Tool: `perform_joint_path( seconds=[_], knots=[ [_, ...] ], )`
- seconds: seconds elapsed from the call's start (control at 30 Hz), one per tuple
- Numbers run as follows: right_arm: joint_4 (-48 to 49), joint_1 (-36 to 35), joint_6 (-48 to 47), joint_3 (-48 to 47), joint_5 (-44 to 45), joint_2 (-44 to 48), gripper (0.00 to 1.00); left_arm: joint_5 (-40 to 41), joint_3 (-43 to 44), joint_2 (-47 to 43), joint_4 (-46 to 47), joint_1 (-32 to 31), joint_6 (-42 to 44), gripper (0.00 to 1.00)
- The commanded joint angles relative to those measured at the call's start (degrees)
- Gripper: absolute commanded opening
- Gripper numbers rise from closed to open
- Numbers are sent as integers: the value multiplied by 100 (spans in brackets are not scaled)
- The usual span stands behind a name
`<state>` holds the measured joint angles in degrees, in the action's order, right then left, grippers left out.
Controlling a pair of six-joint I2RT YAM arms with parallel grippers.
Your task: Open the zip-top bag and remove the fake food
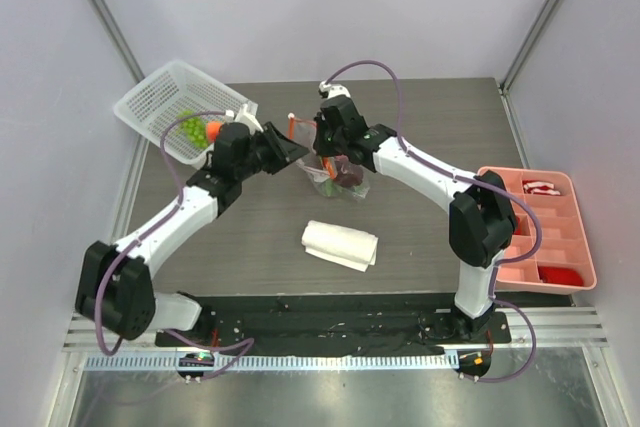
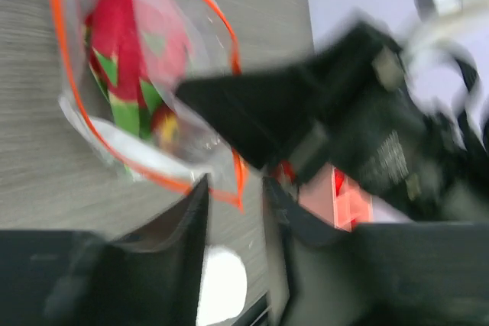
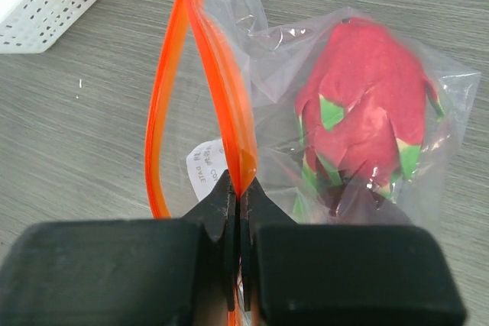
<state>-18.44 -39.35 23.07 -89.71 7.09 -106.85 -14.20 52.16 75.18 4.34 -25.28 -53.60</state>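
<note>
Arm bases sit at the near edge of the grey table (image 1: 420,237); all positions below are taken from the zip-top bag (image 1: 338,185). Nearest item: a folded white cloth (image 1: 340,244), on the near side of the bag and apart from it. The bag sits mid-table with both arms reaching in over it. Its mouth is open, and the orange zipper strip (image 3: 172,97) stands up in a tall narrow loop above the bag body. The right gripper (image 3: 238,188) is closed tight, pinching one side of that strip at the lower end of the loop, with no gap showing between the fingers. The left gripper (image 2: 233,204) comes in from the bag's left. Its view is blurred, but the two fingers stand apart with table visible between them, and the rim of the bag's mouth reaches just to that gap. Inside the bag: a red-pink dragon fruit (image 3: 363,104) with green leaf tips, pressed against the clear film, a dark purple fruit (image 1: 350,175) beside it, and a small white printed label (image 3: 205,166) low in the bag next to the strip. Well to the right of the bag, near the table's right edge, is a pink divided tray (image 1: 575,237) with a red item (image 1: 560,274) in a near compartment. Beyond the bag and to its left is a white mesh basket (image 1: 160,102), tilted, holding green grapes (image 1: 190,129) and a small orange (image 1: 214,130).
</note>
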Motion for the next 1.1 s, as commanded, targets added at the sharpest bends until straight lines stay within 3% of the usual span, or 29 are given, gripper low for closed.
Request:
perform_joint_path(
  seconds=[0.0, 0.2, 0.43, 0.67, 0.8, 1.07],
  knots=[
    [-55, -134, -48, -275, 389, 375, 1, -171, 548, 813, -66, 330, -572, 26],
    [32, -178, 215, -214, 784, 498, 1, -180, 840, 1640, 180, 383, -782, 24],
    [262, -371, 215, -240, 680, 612, 1, -786, 1182, 2370, 594, 357, -853, 26],
    [332, -406, 347, -345, 548, 498, 1, -935, 1384, 2721, 252, 357, -484, 40],
    [393, -450, 470, -249, 565, 445, 1, -1024, 1156, 2967, 952, 366, -888, 45],
    [411, -459, 418, 76, 653, 621, 1, -831, 1130, 3451, 1429, 383, -1082, 62]
  ],
)
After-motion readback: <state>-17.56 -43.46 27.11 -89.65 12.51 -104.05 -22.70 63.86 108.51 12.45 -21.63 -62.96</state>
